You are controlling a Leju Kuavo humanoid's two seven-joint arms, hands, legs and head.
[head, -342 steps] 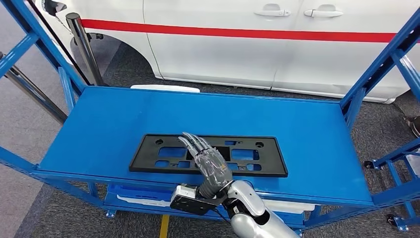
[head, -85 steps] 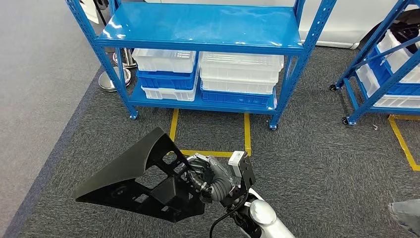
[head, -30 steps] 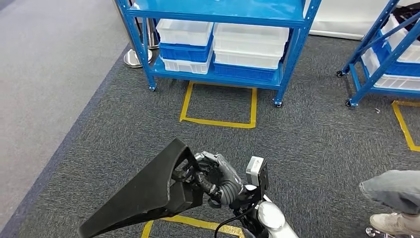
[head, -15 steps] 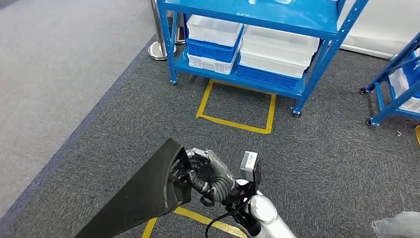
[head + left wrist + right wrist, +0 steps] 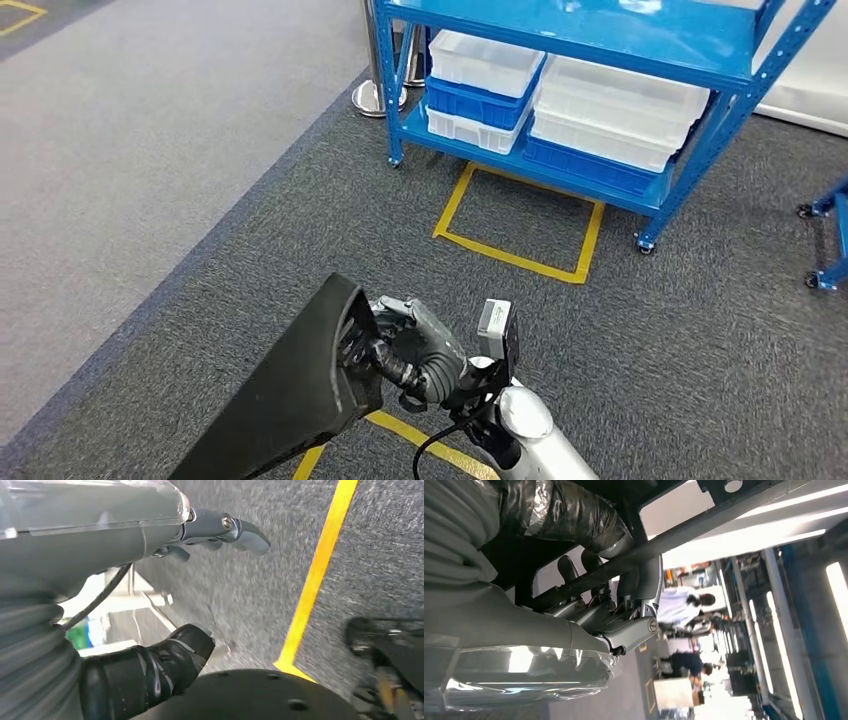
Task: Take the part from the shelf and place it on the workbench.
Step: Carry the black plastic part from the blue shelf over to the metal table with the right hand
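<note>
Black plastic part (image 5: 290, 400) is in the right hand (image 5: 415, 350), held up over the grey carpet (image 5: 650, 330), tilted edge-on, running from the hand down toward the lower left of the head view. Right wrist view: fingers (image 5: 574, 575) wrapped through the part's cut-outs around a bar of the part (image 5: 684, 530), thumb on the other side. Grip is closed on it.

Left hand (image 5: 150, 605) hangs over the carpet (image 5: 250, 595), holding nothing; thumb and the fingers (image 5: 235, 527) apart with a clear gap between them.

Relative to the part: yellow tape line (image 5: 400, 432) on the carpet directly under it, a yellow tape square (image 5: 520, 225) farther ahead. Blue shelf (image 5: 600, 40) stands beyond that square, well apart from the part, with white and blue bins (image 5: 560, 110) stacked on its lower level. Lighter grey floor strip (image 5: 120, 150) runs off to the left of the carpet. Chrome post base (image 5: 370, 95) at the shelf's left corner.
</note>
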